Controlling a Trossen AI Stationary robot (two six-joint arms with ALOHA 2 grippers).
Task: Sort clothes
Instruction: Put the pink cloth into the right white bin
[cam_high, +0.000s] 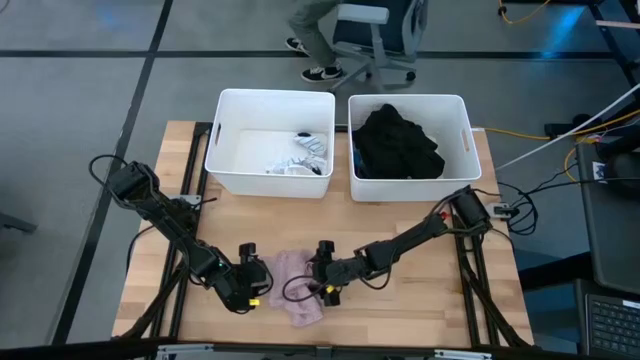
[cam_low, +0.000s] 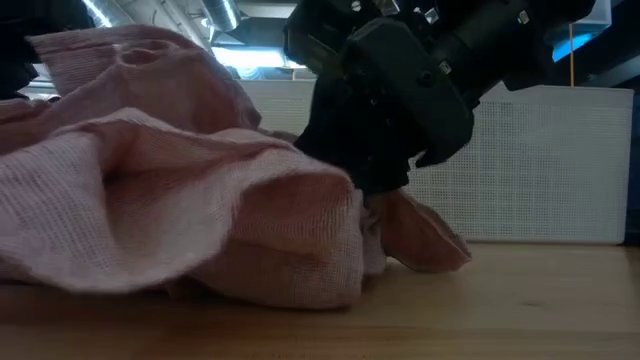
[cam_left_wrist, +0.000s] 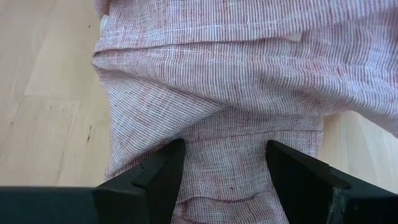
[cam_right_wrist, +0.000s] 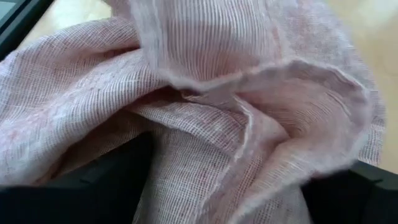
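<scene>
From the high view, most of the sorting looks done. The right tub (cam_high: 409, 138) holds a heap of dark clothes (cam_high: 398, 143), and the left tub (cam_high: 270, 142) holds a few light, striped pieces (cam_high: 303, 155) bunched toward its right side, with much of its floor bare. Only one item lies out on the desk (cam_high: 400, 300): a pink garment (cam_high: 292, 285), crumpled near the front edge, between the two arms. The left gripper (cam_high: 256, 285) sits at the garment's left edge and the right gripper (cam_high: 327, 283) at its right edge. A person's legs and a chair base show on the floor beyond the tubs.

In the low view, the pink garment (cam_low: 180, 210) lies rumpled on the desk, and one dark gripper (cam_low: 385, 100) is pressed down into its folds; a tub wall stands behind.

The left wrist view shows the left arm's fingers (cam_left_wrist: 158, 177) spread apart with a band of pink cloth (cam_left_wrist: 224, 124) lying between them, not yet pinched.

The right wrist view is filled with folds of the pink cloth (cam_right_wrist: 205, 124); the right arm's fingers (cam_right_wrist: 112, 180) show only as dark shapes at either side, spread wide with fabric bunched between them.

My judgement: this pink garment is the last piece left, and it has still to be gripped, lifted and dropped in a tub, probably the one with the light clothes.
</scene>
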